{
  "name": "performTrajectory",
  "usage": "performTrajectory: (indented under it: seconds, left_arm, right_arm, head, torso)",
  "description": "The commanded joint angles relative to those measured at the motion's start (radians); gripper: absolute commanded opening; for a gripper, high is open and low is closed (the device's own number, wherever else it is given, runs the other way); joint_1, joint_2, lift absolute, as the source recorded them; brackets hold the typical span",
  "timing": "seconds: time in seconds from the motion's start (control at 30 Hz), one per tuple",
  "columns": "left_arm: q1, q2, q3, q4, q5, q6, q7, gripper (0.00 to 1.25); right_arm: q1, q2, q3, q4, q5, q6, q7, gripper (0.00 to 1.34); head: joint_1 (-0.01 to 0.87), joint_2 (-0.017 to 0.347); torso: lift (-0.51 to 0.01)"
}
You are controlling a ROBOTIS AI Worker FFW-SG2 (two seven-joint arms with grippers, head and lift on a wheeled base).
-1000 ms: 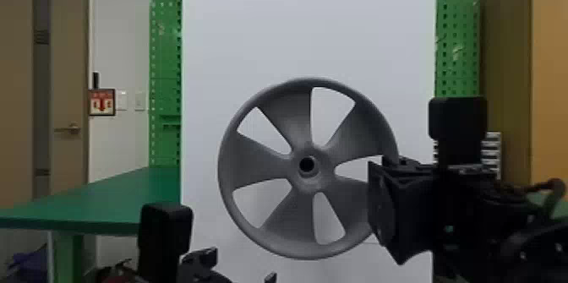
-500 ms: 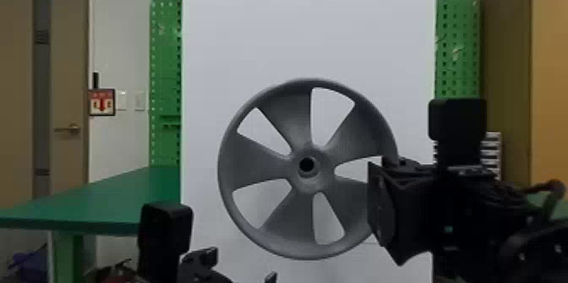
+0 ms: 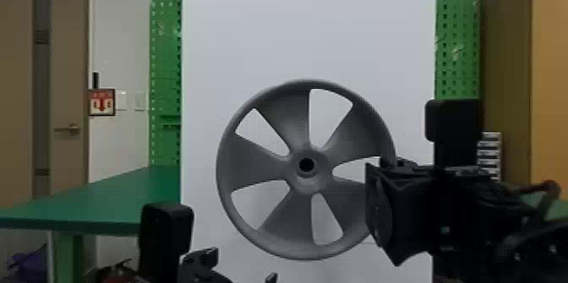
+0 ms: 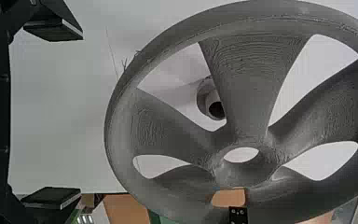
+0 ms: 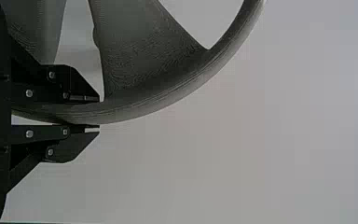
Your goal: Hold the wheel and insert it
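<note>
Upright before the white panel, the grey five-spoked wheel (image 3: 274,168) faces the head camera with its hub hole in view. My right gripper (image 3: 380,206) is at its right edge in the head view. From the right wrist, both fingers of this gripper (image 5: 98,113) are shut on the wheel's rim (image 5: 168,102). My left gripper (image 3: 241,265) is low at the bottom, left of the wheel's centre. In the left wrist view the left gripper (image 4: 80,114) stands open and empty, apart from the wheel (image 4: 247,79). A round hollow peg (image 4: 206,95) on the panel shows through a wheel opening, off the hub hole.
The tall white panel (image 3: 308,20) stands behind the wheel. A green table (image 3: 110,193) is at the left, with green pegboards (image 3: 167,50) on both sides of the panel. A brown cabinet (image 3: 507,71) rises at the right.
</note>
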State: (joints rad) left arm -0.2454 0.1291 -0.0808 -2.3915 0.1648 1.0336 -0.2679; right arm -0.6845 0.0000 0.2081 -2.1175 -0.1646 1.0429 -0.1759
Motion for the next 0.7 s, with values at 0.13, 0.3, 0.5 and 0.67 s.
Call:
performTrajectory:
  seconds: [0.13,0.3,0.5,0.67]
  left_arm:
    - [-0.002,0.001,-0.004,0.0,-0.002,0.0,-0.001,1.14]
    - [-0.003,0.001,-0.005,0.0,-0.005,0.0,0.001,1.14]
    - [-0.003,0.001,-0.007,0.0,-0.005,0.0,0.001,1.14]
    - [-0.003,0.001,-0.007,0.0,-0.007,0.0,0.001,1.14]
  right_arm:
    - [-0.007,0.001,-0.001,0.024,-0.001,-0.011,0.0,0.15]
    - [-0.013,0.001,-0.007,0.056,-0.001,-0.029,0.0,0.15]
    - [-0.024,0.0,-0.006,0.105,-0.001,-0.072,0.0,0.15]
    - [-0.044,-0.002,0.004,0.151,0.0,-0.1,0.001,0.15]
  head:
    - [0.006,0.14]
    - [0.006,0.14]
    - [0.006,0.14]
    - [0.006,0.14]
  torso:
    - [-0.475]
    - [-0.475]
    - [-0.475]
    - [-0.475]
